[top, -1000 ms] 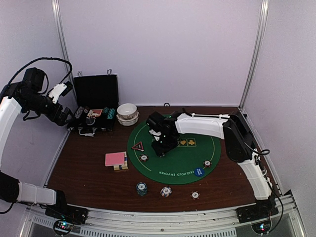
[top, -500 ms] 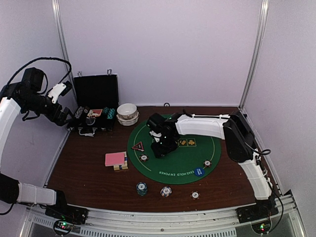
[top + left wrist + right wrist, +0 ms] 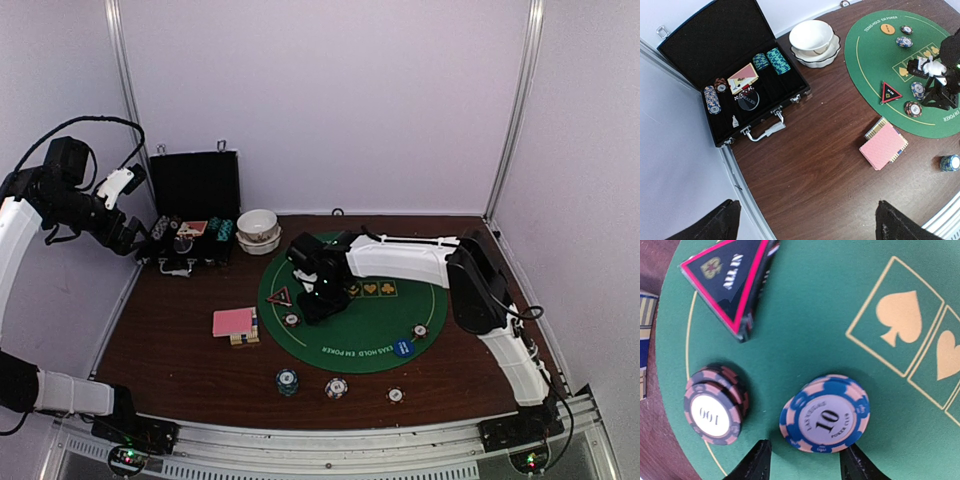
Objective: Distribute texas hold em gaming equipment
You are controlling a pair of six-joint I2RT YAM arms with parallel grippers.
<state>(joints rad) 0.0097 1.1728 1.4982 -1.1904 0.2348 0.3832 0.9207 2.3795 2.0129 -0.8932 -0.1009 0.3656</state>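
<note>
In the right wrist view my right gripper [image 3: 806, 462] stands open low over the green mat [image 3: 815, 325]. A blue-and-white chip stack [image 3: 825, 413] sits on the felt just beyond its tips, not gripped. A brown chip stack [image 3: 715, 407] lies to its left, and the red-triangle marker [image 3: 732, 277] above that. From the top view the right gripper [image 3: 315, 305] is beside the triangle marker [image 3: 279, 296]. Pink-backed cards [image 3: 234, 322] rest left of the mat. My left gripper [image 3: 807, 225] hangs open and empty, high over the table's left edge.
An open black case [image 3: 192, 215] with chips and cards stands at the back left, white bowls [image 3: 258, 230] beside it. A teal stack [image 3: 287, 381], a brown chip [image 3: 336, 387] and a white chip [image 3: 395, 395] line the front. A blue button [image 3: 403, 348] lies on the mat.
My right gripper has slid left across the mat toward the triangle marker and the chip stacks. The left arm has stayed still.
</note>
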